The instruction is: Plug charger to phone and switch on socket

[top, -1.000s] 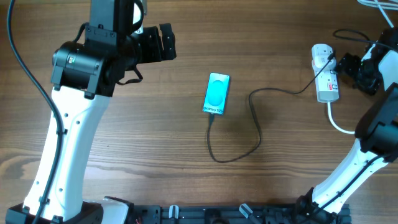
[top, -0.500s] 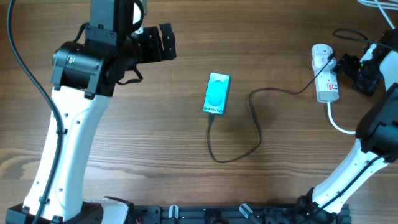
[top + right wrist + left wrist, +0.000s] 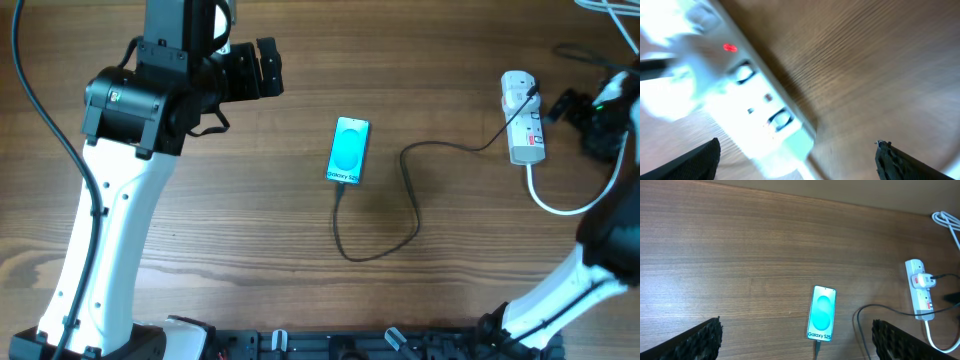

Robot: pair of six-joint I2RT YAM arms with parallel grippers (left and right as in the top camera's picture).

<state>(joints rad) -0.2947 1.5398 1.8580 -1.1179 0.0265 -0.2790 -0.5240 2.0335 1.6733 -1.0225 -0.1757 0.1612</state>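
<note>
Right gripper (image 3: 575, 105) hangs beside the socket (image 3: 524, 135), jaws wide, empty; one fingertip should press its switch squarely, clear of the charger (image 3: 416, 218) plug.

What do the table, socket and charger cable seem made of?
The table looks like matte wood or wood-look laminate, from its grain. The socket seems smooth white moulded plastic. The charger looks like flexible rubbery-sheathed black cable, lying in loose curves.

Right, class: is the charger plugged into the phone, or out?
In, it seems: the charger ends at the phone, its tip meeting the edge by the white band, in overhead and left wrist views.
</note>
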